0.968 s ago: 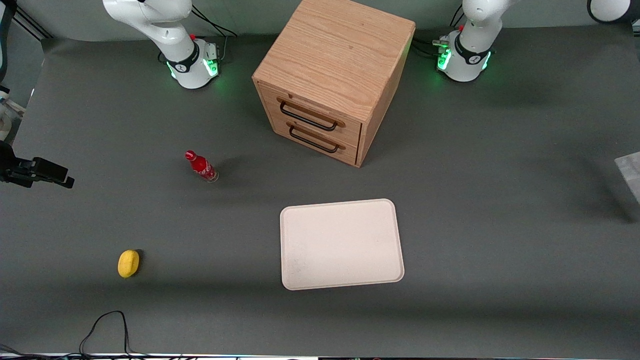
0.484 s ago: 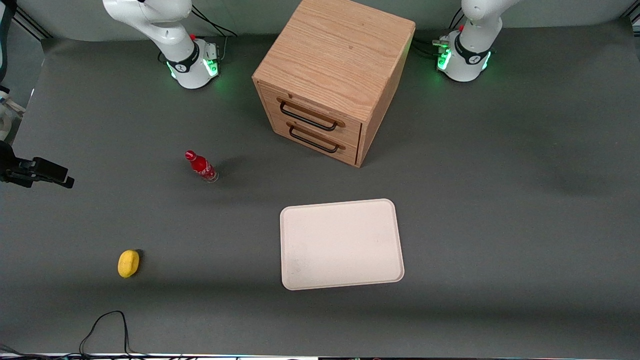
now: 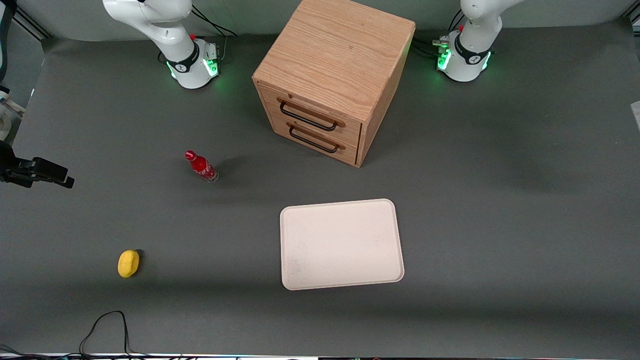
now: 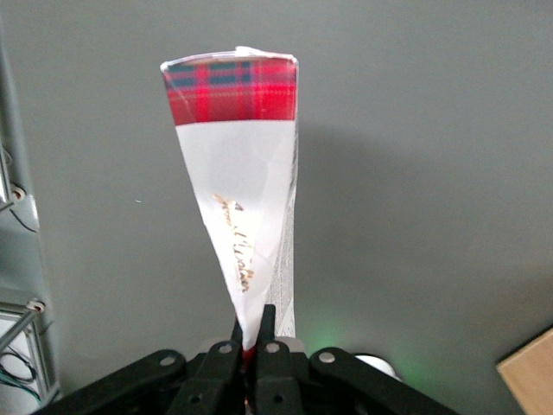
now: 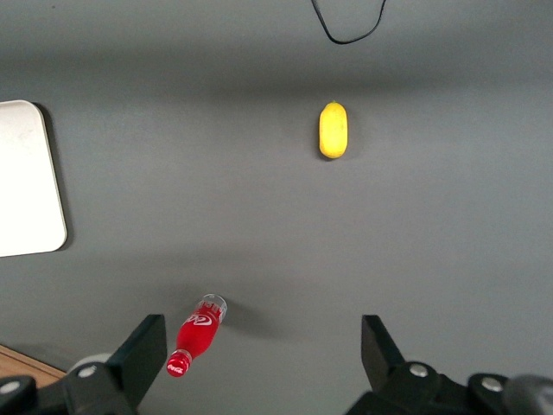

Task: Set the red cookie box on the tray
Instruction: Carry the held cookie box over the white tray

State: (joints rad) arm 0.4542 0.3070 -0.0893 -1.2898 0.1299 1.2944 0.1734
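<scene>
Gripper [image 4: 252, 339]: black two-finger, clamped on thin flat red-tartan-edged white cookie box [image 4: 244, 186], held above the grey tabletop.
Tray [image 3: 342, 243]: cream rectangular, nothing on it, in front of oak drawer cabinet [image 3: 334, 75].

Gripper [image 4: 252, 339] clamps red cookie box [image 4: 242, 173], above bare mat. Tray [image 3: 341, 243] surface bare — wooden drawer cabinet [image 3: 330, 75] stands farther from the front camera, apart.

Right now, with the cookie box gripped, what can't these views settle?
- Gripper, shut on the red cookie box: outside the front view, so its position relative to the tray is unknown.
- Box's red end: cut off by the front view's edge, only a pale sliver shows.
- Box print: foreshortened, unreadable in the left wrist view.
</scene>
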